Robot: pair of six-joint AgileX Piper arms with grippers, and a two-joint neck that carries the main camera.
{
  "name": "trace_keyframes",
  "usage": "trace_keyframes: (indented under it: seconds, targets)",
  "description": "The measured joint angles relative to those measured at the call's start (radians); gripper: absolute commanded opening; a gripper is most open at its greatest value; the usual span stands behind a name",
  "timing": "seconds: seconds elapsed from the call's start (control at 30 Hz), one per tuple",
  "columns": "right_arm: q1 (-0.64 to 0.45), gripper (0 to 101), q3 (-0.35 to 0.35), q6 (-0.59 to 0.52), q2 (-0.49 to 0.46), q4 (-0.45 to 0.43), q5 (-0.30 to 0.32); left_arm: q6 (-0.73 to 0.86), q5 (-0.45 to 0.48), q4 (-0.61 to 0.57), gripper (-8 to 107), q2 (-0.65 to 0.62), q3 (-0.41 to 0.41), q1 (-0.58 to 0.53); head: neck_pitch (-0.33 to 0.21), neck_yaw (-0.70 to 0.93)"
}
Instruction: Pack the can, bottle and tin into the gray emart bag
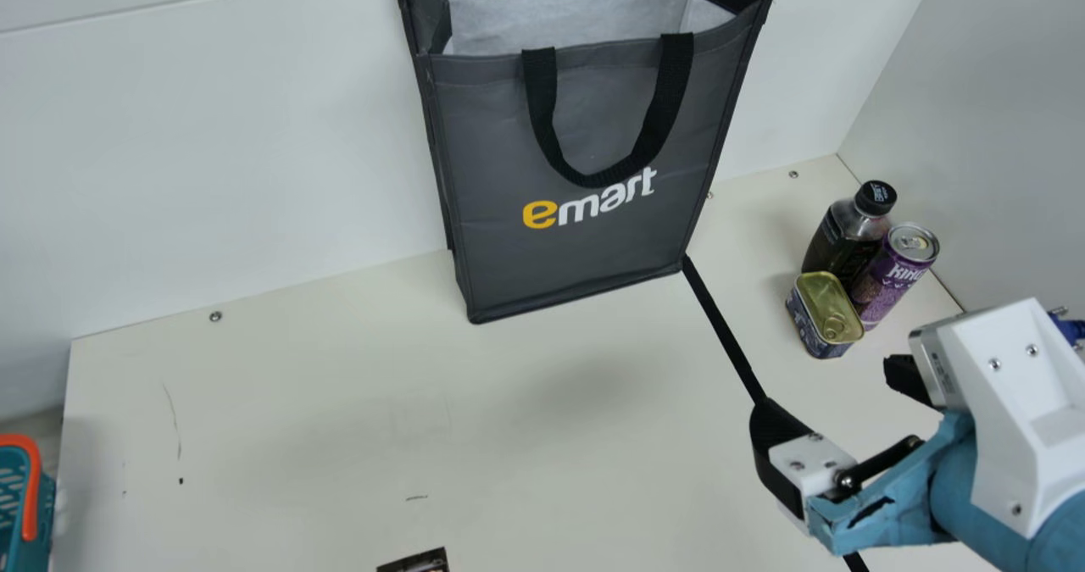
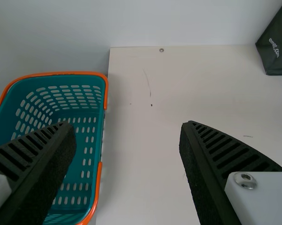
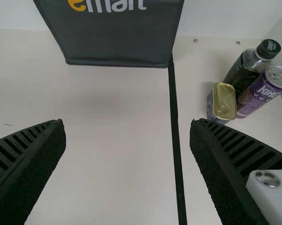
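Can (image 1: 890,282), bottle (image 1: 842,237), tin (image 1: 826,305) clustered outside bag (image 1: 585,254)

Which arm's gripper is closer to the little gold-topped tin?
Right. The right gripper hangs open on the near side of the tin; the left gripper is off to the left, by the teal basket.

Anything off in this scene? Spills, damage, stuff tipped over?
Minor only: blue wrap by the right end effector looks ragged, with a dark gap; tabletop has dark marks. No spill visible; bag, bottle, can and tin stand upright.
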Motion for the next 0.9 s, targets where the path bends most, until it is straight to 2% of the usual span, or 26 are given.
trace_keyframes:
  seconds: [0.57,0.9]
  targets:
    - [0.002,91,-0.001,0.001,0.002,0.000,-0.001,0.000,0.000,0.000,90,0.000,0.000,0.000,0.000,0.000]
    - [0.003,91,-0.048,-0.006,0.055,-0.007,-0.015,0.000,0.000,0.000,90,0.000,0.000,0.000,0.000,0.000]
